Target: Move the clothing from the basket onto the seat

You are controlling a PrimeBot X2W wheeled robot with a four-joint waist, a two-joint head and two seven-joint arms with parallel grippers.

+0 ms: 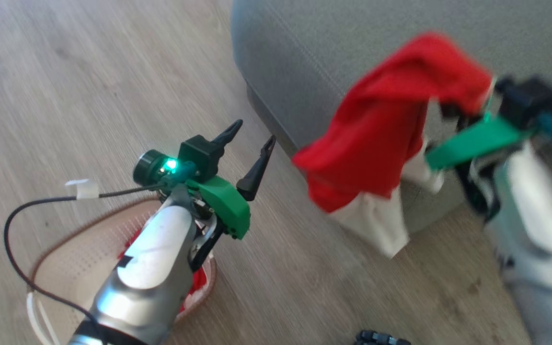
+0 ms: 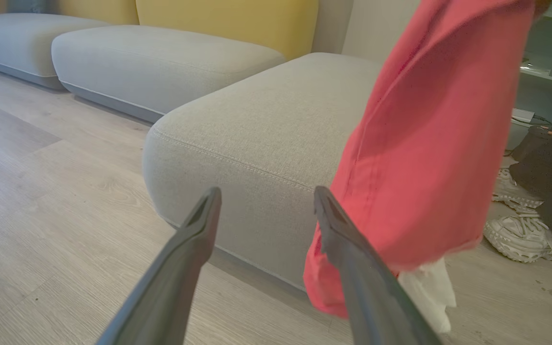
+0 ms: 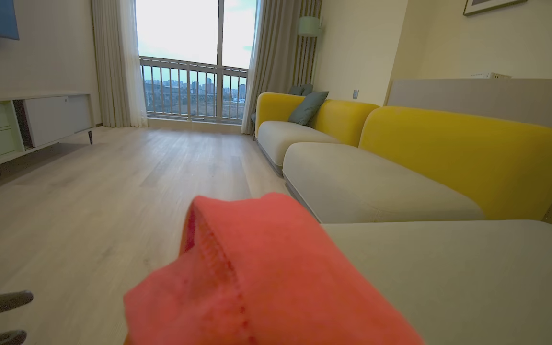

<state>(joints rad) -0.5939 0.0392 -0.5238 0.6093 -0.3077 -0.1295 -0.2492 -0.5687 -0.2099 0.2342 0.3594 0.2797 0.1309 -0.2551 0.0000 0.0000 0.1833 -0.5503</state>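
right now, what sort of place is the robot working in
Most likely a home living room: a long grey couch with yellow backrests, a curtained balcony window, and a low sideboard on a wood-look floor.

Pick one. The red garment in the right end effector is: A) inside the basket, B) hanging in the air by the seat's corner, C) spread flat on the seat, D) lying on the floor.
B: the red garment dangles from the shut right end effector beside the corner of the seat.
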